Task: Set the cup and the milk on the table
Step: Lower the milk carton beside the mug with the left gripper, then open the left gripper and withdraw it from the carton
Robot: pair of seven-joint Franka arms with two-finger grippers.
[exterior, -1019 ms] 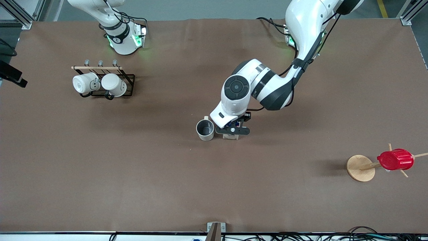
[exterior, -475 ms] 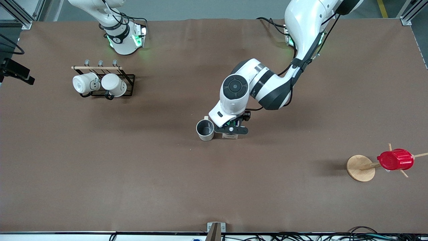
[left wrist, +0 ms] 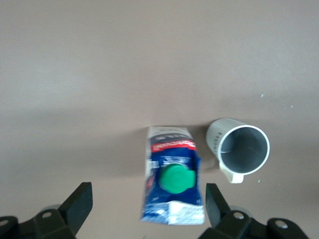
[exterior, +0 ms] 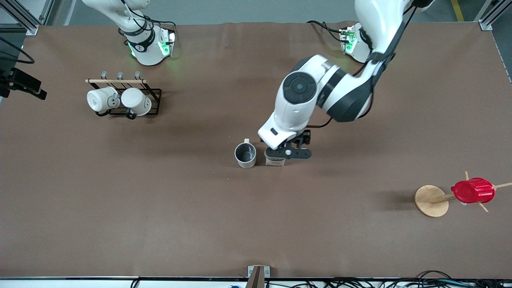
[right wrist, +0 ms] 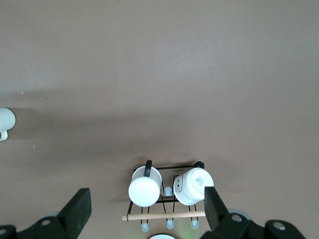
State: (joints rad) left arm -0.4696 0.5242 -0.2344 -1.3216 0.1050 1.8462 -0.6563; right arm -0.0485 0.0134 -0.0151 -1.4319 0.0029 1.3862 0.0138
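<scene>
On the brown bench [exterior: 120, 208] I see the milk [left wrist: 172, 181] upright beside the cup [exterior: 245, 155], directly below my left end effector [left wrist: 148, 206], fingers wide and empty; the right end effector [right wrist: 144, 209], also wide, waits over the mug rack [right wrist: 167, 191].

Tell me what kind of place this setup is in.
Most likely a robotics lab or test cell, not a kitchen. A bare brown table has aluminium framing at its corners and loose cables along its edge, and the household props, the cup and the milk, look staged.
</scene>
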